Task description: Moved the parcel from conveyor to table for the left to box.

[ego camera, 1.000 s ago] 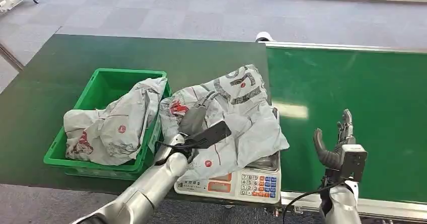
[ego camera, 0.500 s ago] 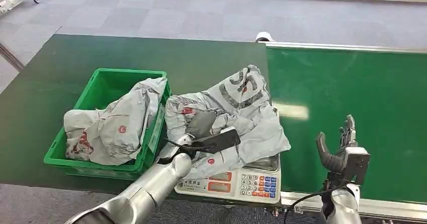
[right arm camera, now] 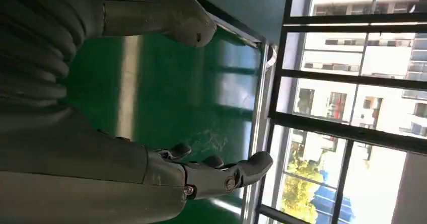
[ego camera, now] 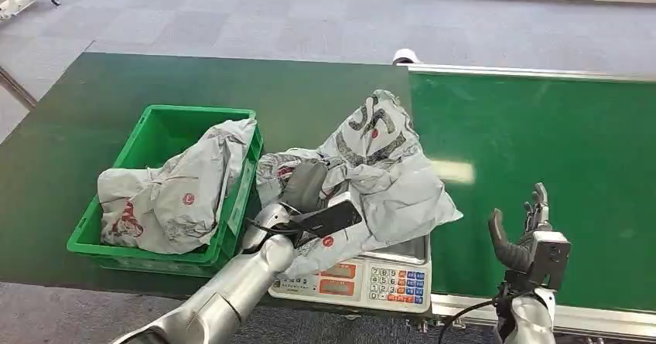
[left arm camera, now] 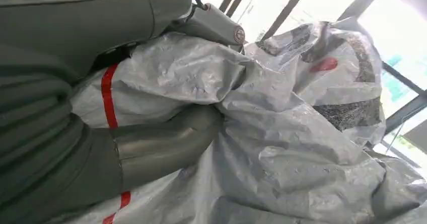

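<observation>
While the left hand [ego camera: 303,199] grips the grey parcel [ego camera: 371,175], its fingers [left arm camera: 166,146] are clamped into the crumpled plastic.
Under those fingers the parcel lies on a scale [ego camera: 363,279] at the desk [ego camera: 93,112] edge, just beside a green bin [ego camera: 166,131] holding another grey bag [ego camera: 174,197]; the right hand [ego camera: 526,232] hovers over the green conveyor [ego camera: 541,127], fingers [right arm camera: 221,176] apart and empty.

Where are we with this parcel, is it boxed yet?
Not yet. Done: the parcel is off the conveyor and lying on the scale; another bag sits in the green box. In hand: the left hand grips the parcel. Left: carry it into the box. The right hand is open over the conveyor.
</observation>
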Controlling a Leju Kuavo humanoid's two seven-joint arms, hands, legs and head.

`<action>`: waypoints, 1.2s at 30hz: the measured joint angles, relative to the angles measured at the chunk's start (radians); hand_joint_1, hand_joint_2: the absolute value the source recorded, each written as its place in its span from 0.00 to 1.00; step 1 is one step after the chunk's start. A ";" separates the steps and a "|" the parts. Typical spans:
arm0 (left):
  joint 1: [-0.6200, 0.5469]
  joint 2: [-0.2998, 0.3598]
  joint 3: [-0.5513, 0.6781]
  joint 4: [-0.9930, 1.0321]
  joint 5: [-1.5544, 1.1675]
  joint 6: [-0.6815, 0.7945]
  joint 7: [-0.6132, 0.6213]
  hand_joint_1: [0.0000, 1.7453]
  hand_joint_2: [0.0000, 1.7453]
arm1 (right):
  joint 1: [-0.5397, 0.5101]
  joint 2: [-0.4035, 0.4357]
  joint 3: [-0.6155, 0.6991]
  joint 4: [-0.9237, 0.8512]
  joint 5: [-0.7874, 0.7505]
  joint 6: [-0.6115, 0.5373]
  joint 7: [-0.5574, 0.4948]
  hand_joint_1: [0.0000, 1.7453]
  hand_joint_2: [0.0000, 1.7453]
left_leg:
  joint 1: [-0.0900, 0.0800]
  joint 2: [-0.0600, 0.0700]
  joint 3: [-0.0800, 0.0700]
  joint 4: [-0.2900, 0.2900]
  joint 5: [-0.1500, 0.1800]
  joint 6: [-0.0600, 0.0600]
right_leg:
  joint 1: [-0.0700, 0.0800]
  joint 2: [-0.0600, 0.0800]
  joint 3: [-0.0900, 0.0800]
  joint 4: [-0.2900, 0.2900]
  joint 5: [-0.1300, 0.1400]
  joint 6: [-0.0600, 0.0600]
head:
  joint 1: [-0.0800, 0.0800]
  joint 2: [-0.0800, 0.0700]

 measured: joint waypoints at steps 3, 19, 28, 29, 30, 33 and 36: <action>0.015 -0.006 0.028 -0.029 0.070 0.082 -0.098 1.00 1.00 | 0.002 0.003 -0.005 0.000 -0.002 -0.003 0.000 0.00 1.00 | 0.000 0.000 0.000 0.000 0.000 0.000 | 0.000 0.000 0.000 0.000 0.000 0.000 | 0.000 0.000; 0.296 0.132 0.067 -1.178 0.476 0.370 -0.240 1.00 1.00 | 0.002 0.008 -0.008 0.010 -0.027 -0.024 0.000 0.00 1.00 | 0.001 0.001 -0.001 0.000 -0.002 0.000 | 0.001 0.001 -0.002 0.000 -0.002 0.000 | 0.000 0.000; 0.337 0.169 0.070 -1.444 0.545 0.369 -0.238 1.00 1.00 | 0.002 0.008 -0.008 0.010 -0.031 -0.020 -0.001 0.00 1.00 | 0.001 0.001 -0.001 0.000 -0.002 0.000 | 0.001 0.001 0.000 0.000 -0.002 0.000 | 0.000 0.000; 0.344 0.170 0.083 -1.475 0.520 0.369 -0.239 1.00 1.00 | 0.002 0.007 -0.008 0.010 -0.031 -0.015 -0.001 0.00 1.00 | 0.001 0.002 0.000 0.000 -0.002 0.000 | 0.001 0.001 0.000 0.000 -0.002 0.000 | 0.000 0.000; 0.350 0.170 0.099 -1.502 0.499 0.369 -0.239 1.00 1.00 | 0.002 0.007 -0.008 0.010 -0.032 -0.012 -0.001 0.00 1.00 | 0.001 0.002 0.000 0.000 -0.002 0.000 | 0.001 0.001 0.000 0.000 -0.002 0.000 | 0.000 0.000; 0.363 0.164 0.157 -1.582 0.462 0.369 -0.239 1.00 1.00 | 0.000 0.007 -0.008 0.014 -0.036 -0.009 -0.001 0.00 1.00 | 0.001 0.001 0.000 0.000 -0.002 0.000 | 0.001 0.001 0.000 0.000 -0.002 0.000 | -0.001 0.000; 0.373 0.140 0.246 -1.623 0.380 0.369 -0.232 1.00 1.00 | -0.001 0.007 -0.008 0.015 -0.036 -0.010 -0.001 0.00 1.00 | 0.001 0.001 0.000 0.000 -0.002 0.000 | 0.001 0.000 0.000 0.000 -0.002 0.000 | 0.000 0.000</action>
